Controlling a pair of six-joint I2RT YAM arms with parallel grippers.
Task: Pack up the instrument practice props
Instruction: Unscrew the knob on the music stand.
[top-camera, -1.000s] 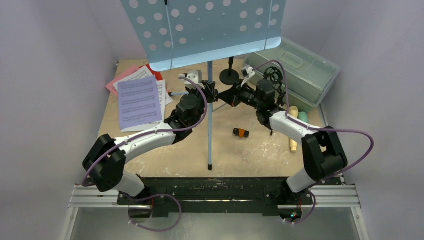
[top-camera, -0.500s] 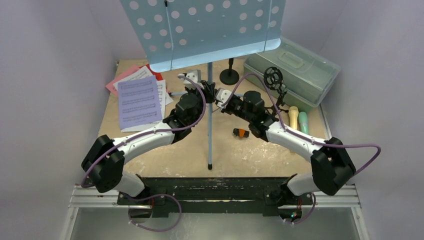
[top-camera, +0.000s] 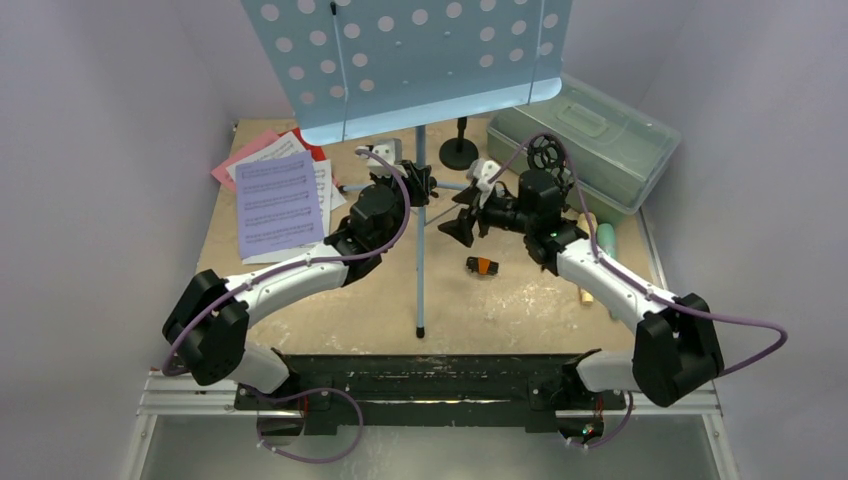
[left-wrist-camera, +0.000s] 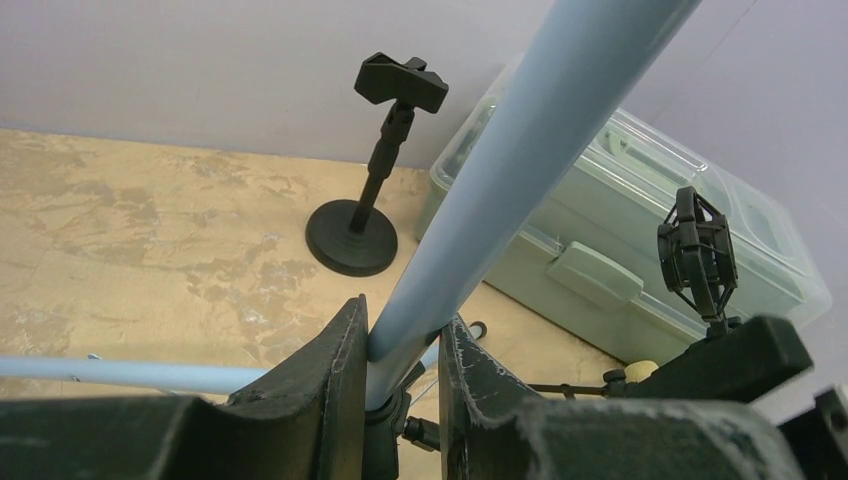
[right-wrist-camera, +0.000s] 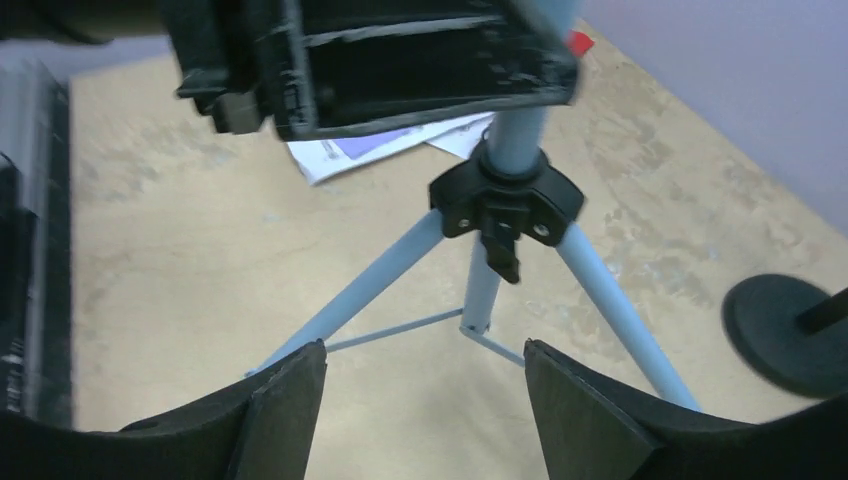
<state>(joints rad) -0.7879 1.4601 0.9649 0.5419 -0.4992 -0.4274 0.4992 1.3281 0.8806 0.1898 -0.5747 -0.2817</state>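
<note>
The music stand (top-camera: 420, 60) stands upright at mid-table. The left gripper (left-wrist-camera: 400, 330) is clamped on its pole (left-wrist-camera: 520, 150) just above the black leg collar (right-wrist-camera: 507, 200). The right gripper (right-wrist-camera: 420, 360) hangs spread wide facing that collar, gripping nothing. The step looks like folding the stand, so next the right fingers must close on the collar's catch or a leg. The case (top-camera: 600, 140) at back right is shut and its contents are unclear. Pages (top-camera: 280, 195) lie left, microphones (top-camera: 606, 236) beside the case, holders (top-camera: 459, 152) nearby.
</note>
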